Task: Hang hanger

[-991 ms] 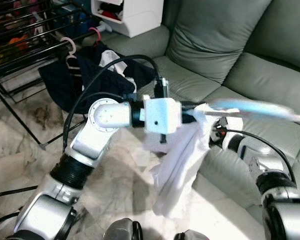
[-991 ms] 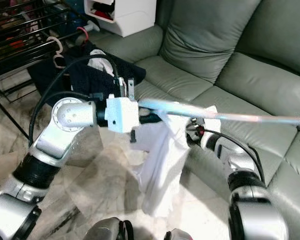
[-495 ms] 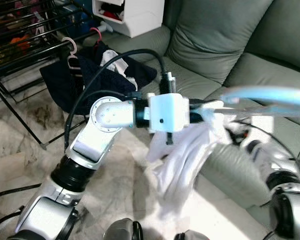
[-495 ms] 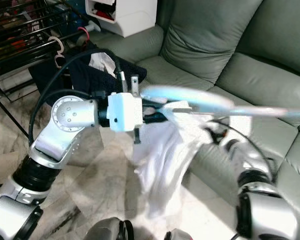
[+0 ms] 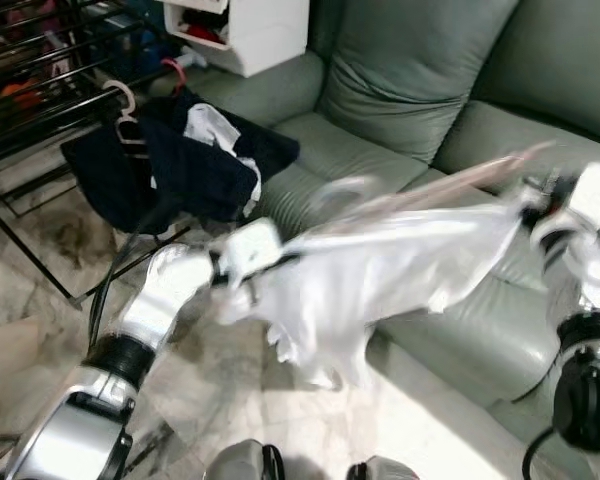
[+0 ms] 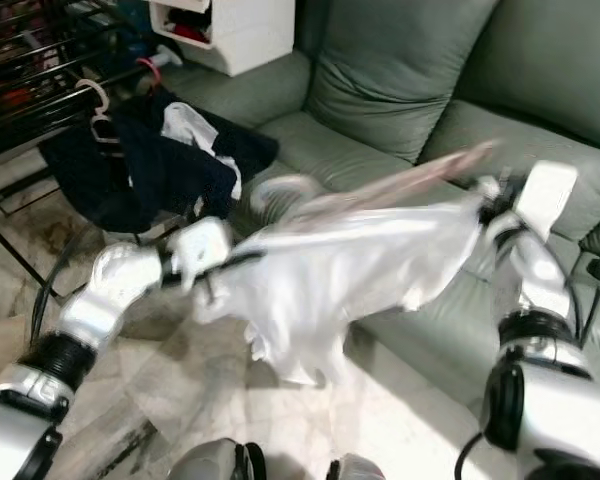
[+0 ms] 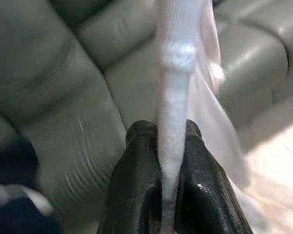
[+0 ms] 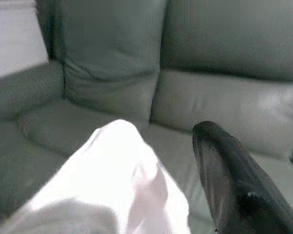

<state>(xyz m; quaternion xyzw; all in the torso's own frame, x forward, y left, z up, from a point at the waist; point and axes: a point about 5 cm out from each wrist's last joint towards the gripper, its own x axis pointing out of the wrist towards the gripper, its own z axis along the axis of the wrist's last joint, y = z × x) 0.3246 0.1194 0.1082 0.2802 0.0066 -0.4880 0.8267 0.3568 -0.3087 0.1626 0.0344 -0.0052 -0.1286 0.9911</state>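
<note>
Pinching the white garment's hanger, the left pincer (image 7: 169, 146) has its two black fingers (image 7: 136, 165) drawn almost together, only the thin pale bar of the hanger running between them; behind the cloth lies the grey-green sofa (image 5: 400, 75). From the head views this pincer sits just left of the middle of the scene, at the low left end of the spread cloth, its silver arm (image 5: 150, 310) rising from the lower left corner.

The right pincer (image 5: 540, 205) is up at about 3 o'clock, at the high right end of the garment. Its wrist view shows one black finger (image 8: 229, 180) with white cloth bunched beside it, a gap of sofa cushion between them; whether this pincer grips the cloth cannot be told, and the head views are blurred there.

The garment hangs stretched between the two arms, sloping up from left to right, with a loose tail sagging toward the pale marble floor (image 5: 280, 420) at 6 o'clock. A pale, blurred bar with a curved hook, apparently the hanger (image 5: 420, 195), lies along the garment's upper edge.

At 10 o'clock a heap of dark clothes (image 5: 180, 165) hangs in front of the sofa arm, with a pink hanger hook (image 5: 115, 95) beside it. A black wire drying rack (image 5: 40, 60) fills the 11 o'clock corner, and a white cabinet (image 5: 245, 30) stands at 12 o'clock. Open floor lies between the rack and the sofa front, below the left arm.
</note>
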